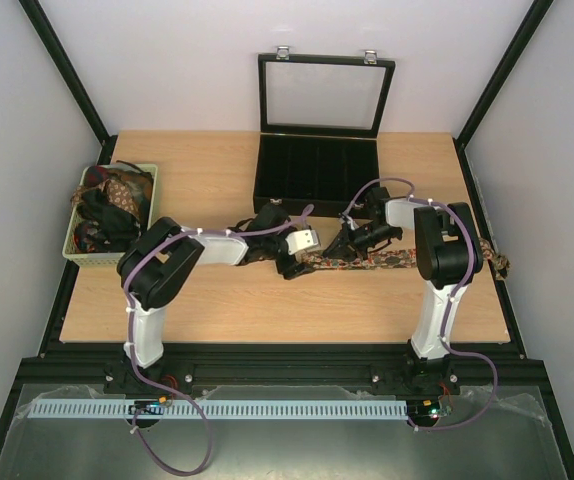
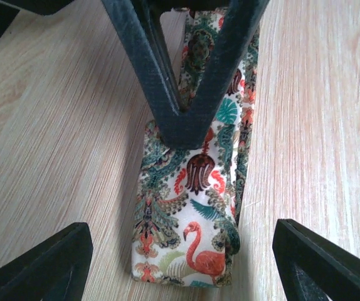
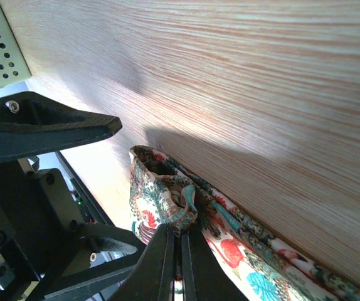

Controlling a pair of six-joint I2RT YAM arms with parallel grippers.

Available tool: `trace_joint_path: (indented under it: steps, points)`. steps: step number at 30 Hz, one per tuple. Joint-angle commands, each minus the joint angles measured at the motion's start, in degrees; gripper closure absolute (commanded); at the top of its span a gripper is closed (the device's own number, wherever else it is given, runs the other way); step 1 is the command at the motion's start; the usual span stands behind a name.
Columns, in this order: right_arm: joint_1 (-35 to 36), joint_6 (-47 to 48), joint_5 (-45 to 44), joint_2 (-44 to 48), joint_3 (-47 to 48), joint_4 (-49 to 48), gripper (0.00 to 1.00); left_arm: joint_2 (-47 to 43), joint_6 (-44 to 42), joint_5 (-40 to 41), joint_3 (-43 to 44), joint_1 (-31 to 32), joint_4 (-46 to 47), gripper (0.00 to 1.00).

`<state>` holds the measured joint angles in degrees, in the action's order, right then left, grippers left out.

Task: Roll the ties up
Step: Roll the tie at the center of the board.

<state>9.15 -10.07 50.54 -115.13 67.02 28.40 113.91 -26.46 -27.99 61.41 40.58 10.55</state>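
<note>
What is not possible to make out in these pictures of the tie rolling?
1. Top view: the tie goes under the right arm and over the table edge; its far end is hidden.
2. Top view: the ties in the basket are too small and tangled to count.
3. Top view: the case compartments are too dark to check.
4. Left wrist view: the shut right gripper covers the tie's fold.

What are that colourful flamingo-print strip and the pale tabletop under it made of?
Colourful flamingo-print tie: soft cloth, perhaps silk or polyester, with little shine; it folds and puckers. Pale tabletop: wood or wood-look laminate, smooth and matte, with fine straight grain lines; which one is unclear.
</note>
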Motion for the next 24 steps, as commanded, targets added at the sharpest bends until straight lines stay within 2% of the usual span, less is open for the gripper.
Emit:
trace_joint_path:
  steps: [1, 4, 9, 11, 13, 16, 21, 24]
  points:
    - [0.0, 1.5, -0.3, 0.1, 0.5, 2.4, 0.99, -0.8, -0.8, -2.9, -0.1, 1.2, -0.7, 0.17]
    - [0.1, 1.4, -0.1, 0.7, 0.2, 2.0, 0.99, 2.1, 1.1, -0.7, 1.4, 2.2, 1.1, 0.17]
    - [0.1, 1.6, 0.6, 1.0, 0.0, 1.9, 0.99, 7.8, 3.5, 1.7, 6.3, 2.5, 1.2, 0.24]
    - [0.1, 1.7, 1.2, 1.0, 0.3, 2.1, 0.99, 8.3, 3.0, 1.9, 6.4, 2.4, 0.9, 0.31]
    - [0.1, 1.7, 1.5, 1.1, 0.5, 2.5, 0.99, 7.7, 1.8, 1.8, 5.4, 2.0, -0.5, 0.42]
    - [-0.1, 2.4, 2.1, 1.2, 0.7, 3.3, 0.99, 4.0, 0.1, 0.2, 0.1, -0.5, 0.0, 0.54]
    - [0.4, 0.2, 2.8, -0.5, -1.6, -0.9, 0.99, 0.7, -5.7, -2.5, -5.1, -2.6, -2.7, 0.57]
    - [1.7, 0.2, 1.6, -3.5, -1.2, -3.8, 0.99, 1.3, -5.4, -4.0, -4.2, -2.6, -3.1, 0.55]
